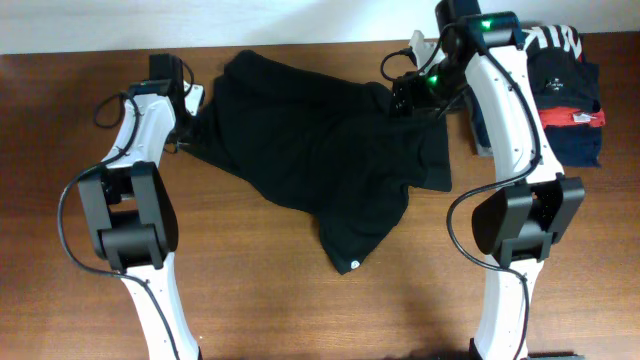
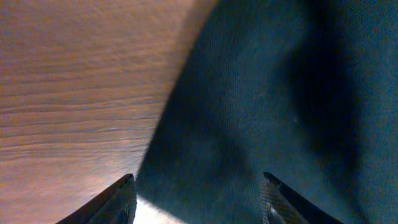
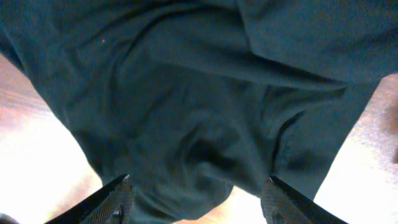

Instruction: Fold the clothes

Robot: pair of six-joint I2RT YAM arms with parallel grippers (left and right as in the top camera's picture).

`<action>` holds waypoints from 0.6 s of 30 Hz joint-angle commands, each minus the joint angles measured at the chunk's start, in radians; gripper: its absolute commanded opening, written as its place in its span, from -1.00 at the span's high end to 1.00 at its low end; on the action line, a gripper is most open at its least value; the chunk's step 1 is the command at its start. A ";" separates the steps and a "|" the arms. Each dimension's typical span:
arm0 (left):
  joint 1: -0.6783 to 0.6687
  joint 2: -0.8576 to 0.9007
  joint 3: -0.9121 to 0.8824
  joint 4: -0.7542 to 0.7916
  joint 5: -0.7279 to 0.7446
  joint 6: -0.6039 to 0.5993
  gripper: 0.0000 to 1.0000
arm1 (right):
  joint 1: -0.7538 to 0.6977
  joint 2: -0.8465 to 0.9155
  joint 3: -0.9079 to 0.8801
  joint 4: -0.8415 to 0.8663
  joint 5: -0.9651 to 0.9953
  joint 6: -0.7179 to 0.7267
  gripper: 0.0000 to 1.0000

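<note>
The black soft-fabric polo shirt (image 1: 310,150) lies crumpled on the brown wooden table (image 1: 260,300), centred slightly toward 12 o'clock. The left gripper (image 2: 198,182) is spread over its 9 o'clock edge. The right gripper (image 3: 198,182) is spread over its 2 o'clock edge.

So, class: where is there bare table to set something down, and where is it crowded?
Free: the front middle, between shirt hem, left arm and right arm; the left edge beyond the left arm; the front right corner in front of the pile. Crowded: back right, by the pile.
</note>
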 commanded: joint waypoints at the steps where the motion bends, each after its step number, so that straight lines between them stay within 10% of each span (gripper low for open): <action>1: 0.004 0.041 -0.005 0.004 0.008 0.020 -0.25 | 0.027 -0.034 0.008 -0.016 -0.005 -0.003 -0.40; 5: 0.007 0.046 -0.005 0.009 0.008 0.020 0.02 | 0.047 -0.034 0.008 -0.032 0.002 -0.002 -0.32; 10: 0.008 0.046 -0.005 -0.034 0.011 0.009 0.99 | 0.072 -0.034 0.008 -0.074 0.002 -0.002 -0.18; 18: 0.036 0.034 -0.005 -0.225 -0.034 -0.135 0.99 | 0.073 -0.034 0.008 -0.118 0.002 0.004 -0.09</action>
